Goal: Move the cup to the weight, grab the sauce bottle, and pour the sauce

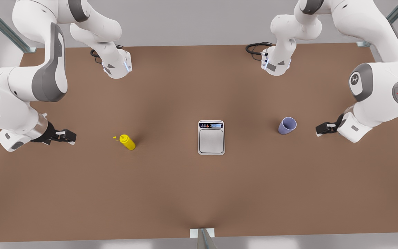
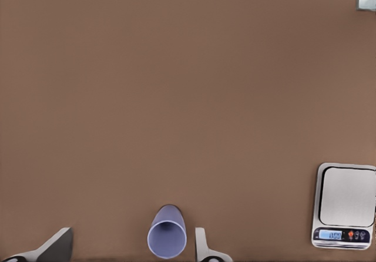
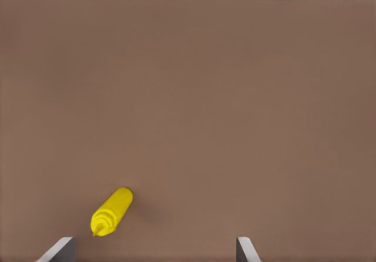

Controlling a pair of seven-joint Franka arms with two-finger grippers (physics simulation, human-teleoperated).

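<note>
While nothing is yet gripped, the cup is listed upright on the table, well toward its edge at the front view's right, apart from the kitchen scale at centre. The left gripper, fingers spread, is placed just beside it. Risk: cup tipped by an off-centre closure. The sauce bottle stands toward the opposite edge; the right gripper, also spread, waits near.

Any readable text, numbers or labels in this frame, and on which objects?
Flat silver kitchen scale: its small blue display shows digits, too blurred to read; the coloured marks beside it are unreadable too.
Lavender tapered cup: no text.
Yellow squeeze bottle: no text.
</note>
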